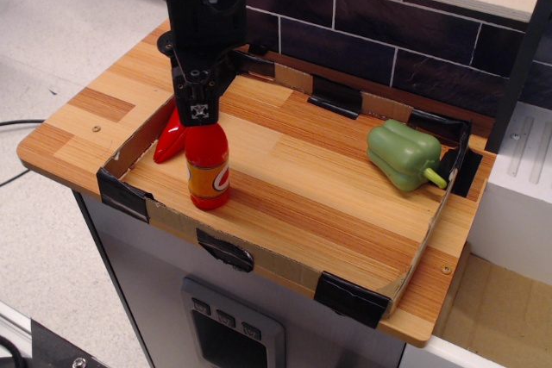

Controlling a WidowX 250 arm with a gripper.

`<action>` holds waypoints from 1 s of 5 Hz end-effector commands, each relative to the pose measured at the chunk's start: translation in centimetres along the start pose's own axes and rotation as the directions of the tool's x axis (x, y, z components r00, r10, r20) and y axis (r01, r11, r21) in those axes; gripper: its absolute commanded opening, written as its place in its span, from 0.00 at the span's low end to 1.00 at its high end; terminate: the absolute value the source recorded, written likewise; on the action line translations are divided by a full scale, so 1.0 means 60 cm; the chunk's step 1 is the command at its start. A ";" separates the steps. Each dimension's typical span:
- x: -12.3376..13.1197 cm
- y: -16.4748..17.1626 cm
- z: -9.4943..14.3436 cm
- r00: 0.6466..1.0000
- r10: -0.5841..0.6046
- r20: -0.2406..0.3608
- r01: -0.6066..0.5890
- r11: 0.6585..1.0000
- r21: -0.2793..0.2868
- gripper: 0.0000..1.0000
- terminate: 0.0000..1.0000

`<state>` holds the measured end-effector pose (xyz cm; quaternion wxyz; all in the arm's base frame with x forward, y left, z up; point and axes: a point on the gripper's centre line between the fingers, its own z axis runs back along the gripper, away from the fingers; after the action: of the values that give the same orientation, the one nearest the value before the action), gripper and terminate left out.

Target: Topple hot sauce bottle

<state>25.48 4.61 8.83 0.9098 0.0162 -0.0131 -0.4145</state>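
The hot sauce bottle (208,171) is glossy red with an orange label band and a white oval. It stands upright near the front left corner of the shallow cardboard tray (285,269). My gripper (197,115) hangs straight down over the bottle's top and hides its neck and cap. The black fingers look pressed together, with no gap showing. I cannot tell whether the tips touch the bottle.
A red chili pepper (169,141) lies against the tray's left wall, just behind the bottle. A green bell pepper (403,154) lies at the tray's right end. Low tray walls with black tape ring the wooden board. A dark brick wall (379,49) stands behind.
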 end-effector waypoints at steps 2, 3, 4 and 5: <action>0.064 -0.005 0.026 0.984 0.085 -0.156 -0.064 0.989 0.135 0.00 0.00; 0.078 -0.011 0.013 0.968 0.136 -0.209 -0.103 0.981 0.163 0.00 0.00; 0.097 -0.018 -0.008 0.957 0.155 -0.246 -0.108 0.975 0.193 0.00 0.00; 0.121 -0.026 -0.034 0.941 0.162 -0.298 -0.101 0.972 0.210 0.00 0.00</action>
<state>27.57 -1.79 5.85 0.9201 0.1605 0.1058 -0.3413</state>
